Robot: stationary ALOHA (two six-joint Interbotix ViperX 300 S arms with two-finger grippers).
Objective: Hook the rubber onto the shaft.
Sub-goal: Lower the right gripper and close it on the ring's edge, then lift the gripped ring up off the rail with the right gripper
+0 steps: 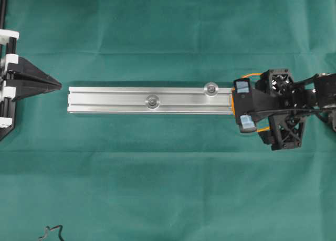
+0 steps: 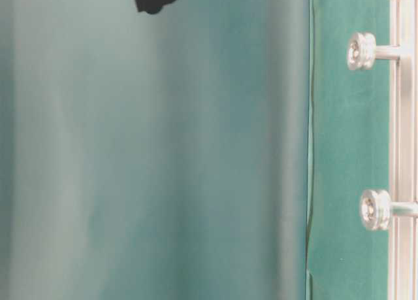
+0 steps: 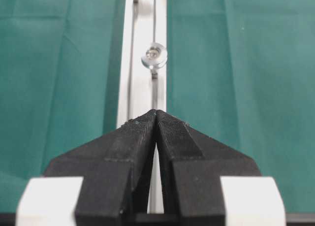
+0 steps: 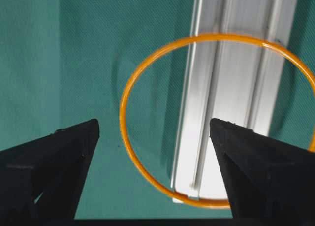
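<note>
Green cloth (image 1: 157,173): right gripper (image 4: 153,152) spread wide over orange rubber (image 4: 123,108) at rail (image 1: 110,99) end, should close onto band only.

The right pincer (image 1: 245,103) reaches in from the right edge of the overhead view, its jaws spread wide apart. The left pincer (image 1: 56,85) sits at the left edge, jaws pressed together, tips pointing rightward.

Green cloth (image 1: 168,188) covers the table, smooth and flat, and down at the overhead view's bottom-left edge lies a black cord scrap (image 1: 51,233), curled up.
</note>
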